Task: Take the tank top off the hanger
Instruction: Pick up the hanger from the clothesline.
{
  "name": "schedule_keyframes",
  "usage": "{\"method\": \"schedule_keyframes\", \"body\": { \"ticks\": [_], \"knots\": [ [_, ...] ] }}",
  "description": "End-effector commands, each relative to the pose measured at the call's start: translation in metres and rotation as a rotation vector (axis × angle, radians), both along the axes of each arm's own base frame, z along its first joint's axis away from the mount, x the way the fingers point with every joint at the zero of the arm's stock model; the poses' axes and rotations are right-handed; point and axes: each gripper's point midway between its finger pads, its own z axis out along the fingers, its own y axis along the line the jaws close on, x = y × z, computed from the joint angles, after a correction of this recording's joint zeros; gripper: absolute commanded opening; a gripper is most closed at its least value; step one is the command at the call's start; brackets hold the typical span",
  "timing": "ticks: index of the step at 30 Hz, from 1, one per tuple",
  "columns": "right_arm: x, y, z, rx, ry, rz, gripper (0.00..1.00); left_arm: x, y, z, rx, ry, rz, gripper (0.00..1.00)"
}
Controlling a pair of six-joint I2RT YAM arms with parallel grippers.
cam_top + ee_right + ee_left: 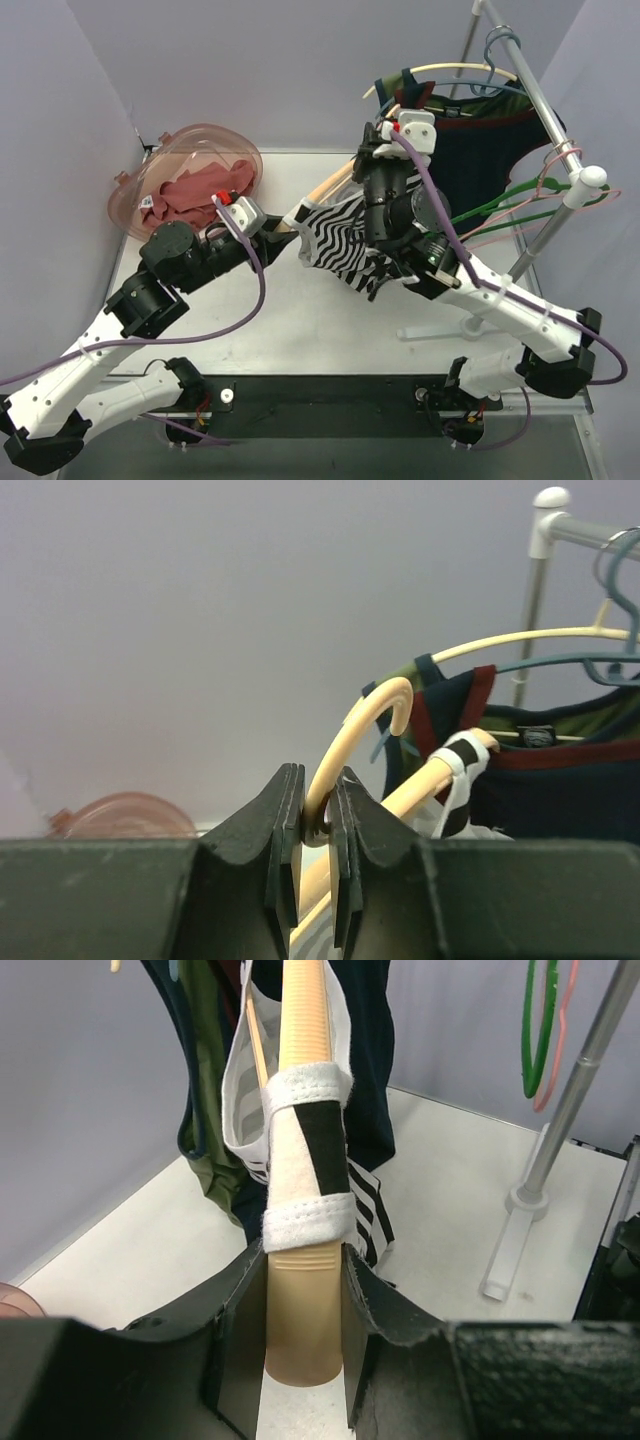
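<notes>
The tank top (pixel 340 245), zebra-striped black and white, hangs from a beige wooden hanger (pixel 325 190) held low over the table between the two arms. In the left wrist view one white-edged strap (pixel 305 1160) is wrapped round the hanger's arm (pixel 300 1310), just beyond the jaws. My left gripper (pixel 303 1255) (pixel 280 228) is shut on the blunt end of that arm. My right gripper (pixel 318 780) (pixel 375 145) is shut on the base of the hanger's hook (pixel 360 715). The other strap (pixel 462 760) sits on the far arm.
A clothes rack (pixel 530 80) at the back right carries a navy and green top (pixel 480 150) and empty green and pink hangers (pixel 500 205). Its post and foot (pixel 440 328) stand partly beneath the right arm. A pink bin (pixel 190 185) with red cloth sits back left.
</notes>
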Motion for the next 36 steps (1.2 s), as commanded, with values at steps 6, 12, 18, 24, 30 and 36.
{"method": "schedule_keyframes", "body": {
  "ticks": [6,12,18,24,30,36],
  "knots": [
    [-0.034,0.018,-0.019,-0.001,0.003,0.494,0.34,-0.031,0.020,0.044,-0.136,-0.075,-0.051,0.00],
    [-0.037,0.004,-0.024,-0.053,0.028,0.580,0.41,-0.039,0.021,0.046,-0.141,-0.082,-0.083,0.00],
    [-0.045,0.008,-0.023,-0.106,0.041,0.649,0.50,-0.045,0.025,0.046,-0.147,-0.095,-0.089,0.00],
    [-0.037,-0.001,-0.019,-0.101,0.043,0.615,0.49,-0.049,0.027,0.046,-0.142,-0.104,-0.102,0.00],
    [-0.040,0.006,-0.006,-0.080,0.022,0.656,0.50,-0.047,0.029,0.039,-0.116,-0.100,-0.087,0.00],
    [-0.026,0.015,-0.011,-0.103,0.041,0.630,0.47,-0.049,0.031,0.040,-0.108,-0.112,-0.089,0.00]
  ]
}}
